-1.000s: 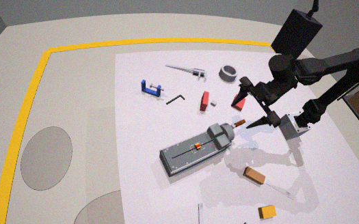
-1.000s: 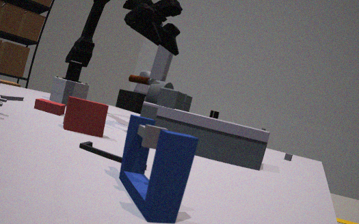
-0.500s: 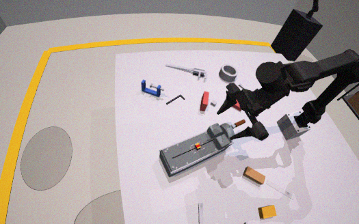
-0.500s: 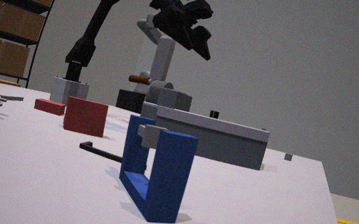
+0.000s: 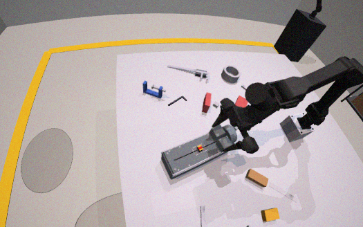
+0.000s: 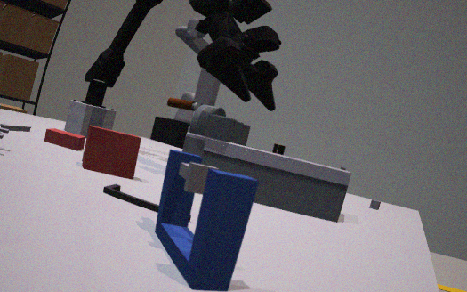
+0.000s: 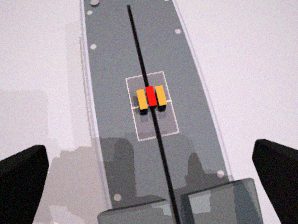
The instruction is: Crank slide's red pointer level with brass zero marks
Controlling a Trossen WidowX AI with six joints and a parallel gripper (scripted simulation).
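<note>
A pale tabletop [image 5: 137, 138] [image 6: 85, 249] [image 7: 260, 50] carries the scene as a black robot arm [image 5: 305, 81] [image 6: 125, 40] reaches across it. Below the arm's end sits the long gray machine [image 5: 187, 160] [image 6: 294, 191] [image 7: 115, 75], its slot running lengthwise along the top. The pincer [image 5: 220, 137] [image 6: 260, 104] [image 7: 153, 155], spread wide with nothing in its grasp, hangs above the machine's crank end. A blue clamp [image 5: 152, 93] [image 6: 223, 231] stands on the tabletop, apart from the machine. The crank's orange-brown handle [image 6: 180, 103] juts from that end, free of the pincer. Between the two brass zero marks [image 7: 142, 99] rides the slide's red pointer [image 5: 200, 148] [image 7: 151, 96], looking nearly level with them; whether the match is exact cannot be told.
</note>
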